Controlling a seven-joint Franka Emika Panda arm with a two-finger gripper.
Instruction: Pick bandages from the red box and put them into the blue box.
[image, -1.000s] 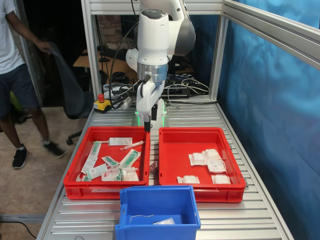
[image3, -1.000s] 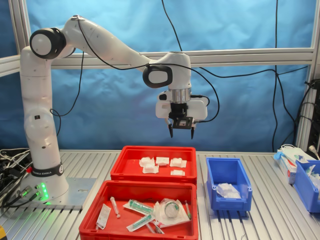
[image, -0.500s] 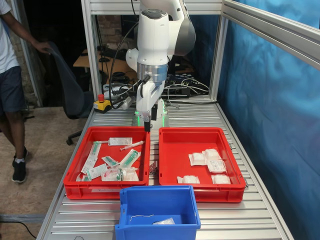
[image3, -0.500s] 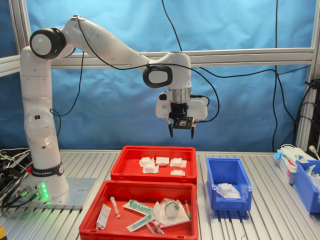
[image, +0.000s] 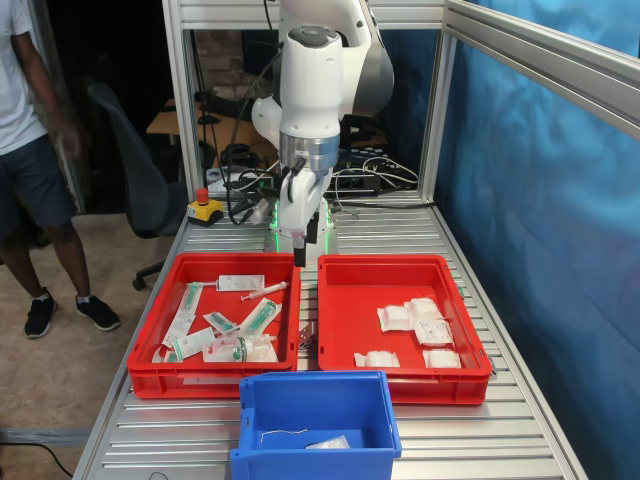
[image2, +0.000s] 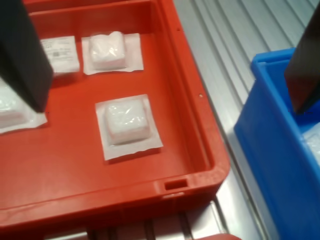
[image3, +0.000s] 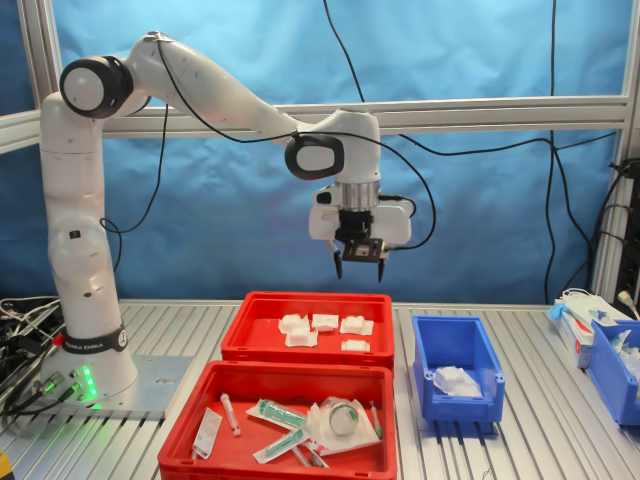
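My gripper (image3: 358, 268) hangs open and empty, well above the red box (image3: 305, 352), near the end that faces the blue box. In the first exterior view the gripper (image: 299, 252) is over the gap between the two red trays. Several bandages (image3: 325, 321) lie in the red box (image: 400, 262), toward the first exterior view's right (image: 424, 308). In the wrist view one bandage (image2: 127, 120) lies between my dark fingers (image2: 22, 55), near the tray's rim (image2: 200, 115). The blue box (image3: 457, 405) (image: 315, 378) (image2: 272, 135) holds one white pack (image3: 457, 380).
A twin red tray (image: 212, 262) with syringes and green-printed packets sits beside the red box. A person (image: 30, 150) stands off the table at the first exterior view's left. A red stop button (image: 202, 196) is behind. More blue bins (image3: 612, 365) stand at the second exterior view's right.
The wrist has shifted and turned slightly, carrying the gripper a little toward the second exterior view's left. The person beside the table has moved. The bandages lie as before.
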